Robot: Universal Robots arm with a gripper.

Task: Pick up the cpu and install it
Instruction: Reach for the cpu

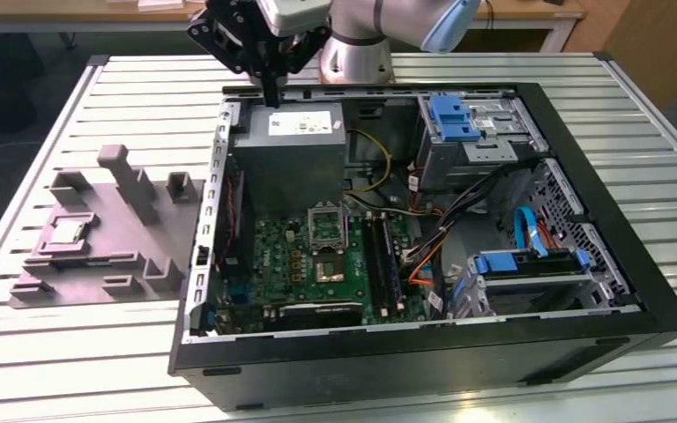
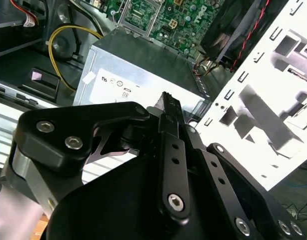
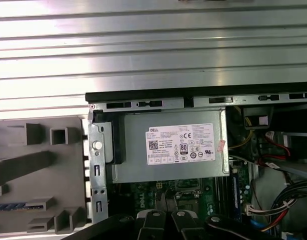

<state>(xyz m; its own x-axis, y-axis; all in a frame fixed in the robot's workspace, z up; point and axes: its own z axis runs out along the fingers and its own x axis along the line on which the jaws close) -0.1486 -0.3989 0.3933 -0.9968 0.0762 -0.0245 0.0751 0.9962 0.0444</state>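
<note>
The cpu is a small pale square chip lying flat in a recess of the grey holder block, on the table at the exterior view's left of the open computer case. My gripper hangs well away from it, over the case's rear edge just above the grey power-supply box. Its black fingers point down, shut together with nothing between them. The open socket with its raised silver frame sits mid-motherboard. In the first wrist view the gripper is seen against the board past the power supply.
The case holds blue drive cages, bundles of cables and long black memory sticks beside the socket. The holder block has several upright posts. A slatted metal table carries everything.
</note>
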